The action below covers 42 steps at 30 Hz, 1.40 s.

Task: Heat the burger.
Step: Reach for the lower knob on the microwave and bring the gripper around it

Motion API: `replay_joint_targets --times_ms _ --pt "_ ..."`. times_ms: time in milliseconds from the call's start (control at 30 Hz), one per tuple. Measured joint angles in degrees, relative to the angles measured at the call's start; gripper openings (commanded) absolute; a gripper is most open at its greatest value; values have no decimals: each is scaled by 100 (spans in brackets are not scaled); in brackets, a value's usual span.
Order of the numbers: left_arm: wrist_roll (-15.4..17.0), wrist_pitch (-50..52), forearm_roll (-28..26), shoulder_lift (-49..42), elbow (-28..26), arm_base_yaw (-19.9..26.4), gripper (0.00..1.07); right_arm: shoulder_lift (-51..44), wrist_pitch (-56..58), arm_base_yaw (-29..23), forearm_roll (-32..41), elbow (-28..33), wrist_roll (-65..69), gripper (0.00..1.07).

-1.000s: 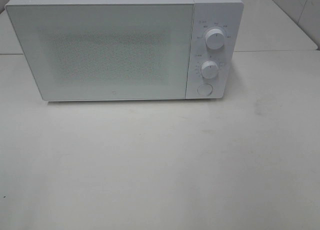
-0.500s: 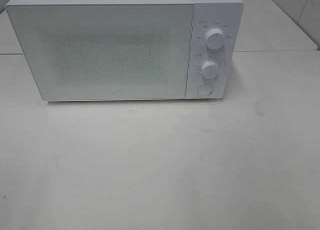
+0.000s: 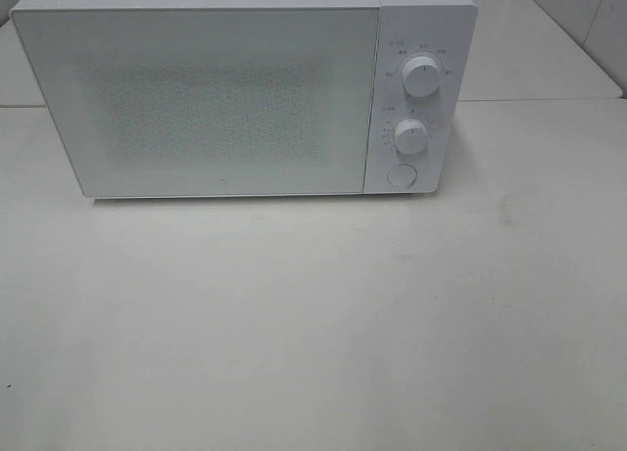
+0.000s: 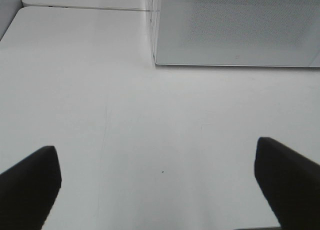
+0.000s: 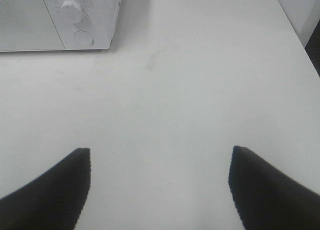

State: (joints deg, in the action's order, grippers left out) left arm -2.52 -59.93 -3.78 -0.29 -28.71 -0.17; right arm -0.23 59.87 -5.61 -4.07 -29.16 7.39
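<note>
Over the left side of the white table [image 3: 313, 324], on the near side, the left gripper [image 4: 155, 146] hangs with its two dark fingers [image 4: 30, 185] spread wide. Only bare tabletop shows between them. Farther away and a little to the right stands a white microwave [image 3: 245, 88], set at the far edge of the table with its front facing the near side. Its door [image 3: 196, 103] is closed, and the speckled window in it hides whatever is inside. The burger shows in none of the views, so I cannot tell where it is.

Right of the door runs the control panel, with an upper knob [image 3: 420, 77], a lower knob [image 3: 410, 136] beneath it, and a round button [image 3: 402, 175] at the bottom. Farther right, over the near right part of the table, the right gripper [image 5: 160, 151] also has its dark fingers [image 5: 55, 190] held apart and grips nothing. Both grippers are well apart from the microwave, and neither shows in the high view.
</note>
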Motion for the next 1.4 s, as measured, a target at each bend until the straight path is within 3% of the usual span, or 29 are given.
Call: replay_joint_targets --times_ms 267,633,1033,1400 --pt "0 0 0 0 0 0 98 0 -126 0 0 -69 57 75" --pt "0 0 0 0 0 0 98 235 -1203 0 -281 11 160 75" --pt "0 0 0 0 0 0 98 1874 -2830 0 -304 590 160 75" --pt "0 0 0 0 0 0 98 3088 -3827 0 -304 659 160 75"
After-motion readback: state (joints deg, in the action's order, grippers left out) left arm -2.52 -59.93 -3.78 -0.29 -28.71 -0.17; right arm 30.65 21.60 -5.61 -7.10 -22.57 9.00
